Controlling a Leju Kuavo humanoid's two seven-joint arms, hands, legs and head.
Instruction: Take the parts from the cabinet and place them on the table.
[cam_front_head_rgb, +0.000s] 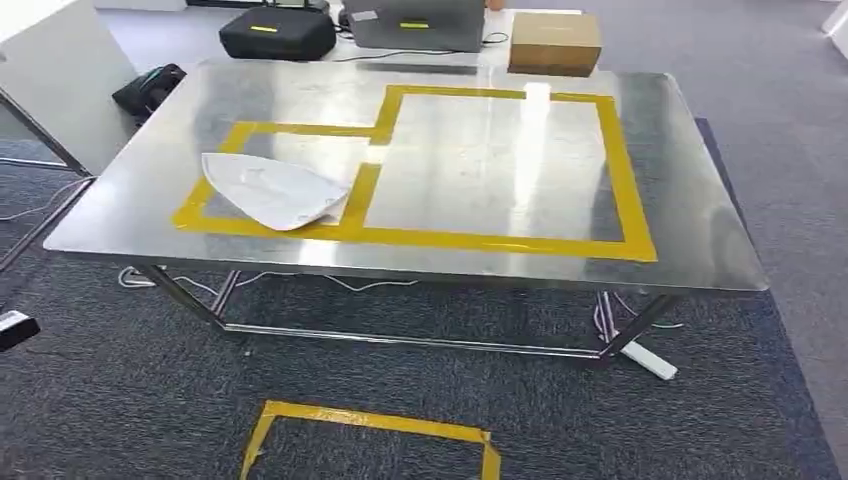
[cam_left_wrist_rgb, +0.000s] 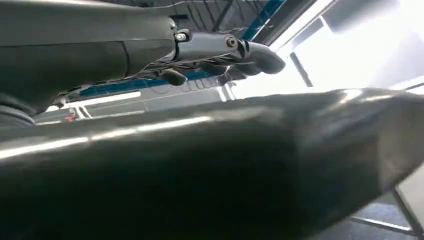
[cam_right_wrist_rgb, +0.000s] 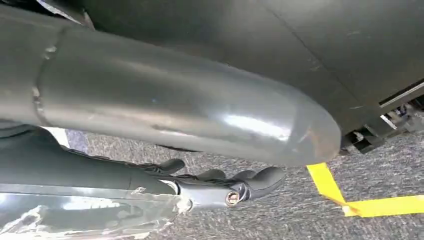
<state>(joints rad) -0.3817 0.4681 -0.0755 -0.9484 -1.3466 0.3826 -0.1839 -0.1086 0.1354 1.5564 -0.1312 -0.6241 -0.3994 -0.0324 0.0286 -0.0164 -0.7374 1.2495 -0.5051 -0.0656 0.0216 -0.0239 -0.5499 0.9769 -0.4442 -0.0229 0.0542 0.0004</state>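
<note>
A white flat part in a clear bag (cam_front_head_rgb: 275, 190) lies on the steel table (cam_front_head_rgb: 690, 240), across the left yellow-taped box. My left hand (cam_left_wrist_rgb: 225, 55) hangs at my side, its fingers loosely apart with nothing in them. My right hand (cam_right_wrist_rgb: 225, 187) hangs low over the carpet with its fingers stretched out. Crinkled clear plastic (cam_right_wrist_rgb: 85, 215) is wrapped on the arm, and the hand holds nothing.
A larger yellow-taped box (cam_front_head_rgb: 500, 165) marks the table's right half. A yellow tape square (cam_front_head_rgb: 370, 425) is on the carpet in front of the table. Behind the table are a black case (cam_front_head_rgb: 278, 32), a cardboard box (cam_front_head_rgb: 555, 42) and a grey laptop (cam_front_head_rgb: 415, 25). Cables lie under the table.
</note>
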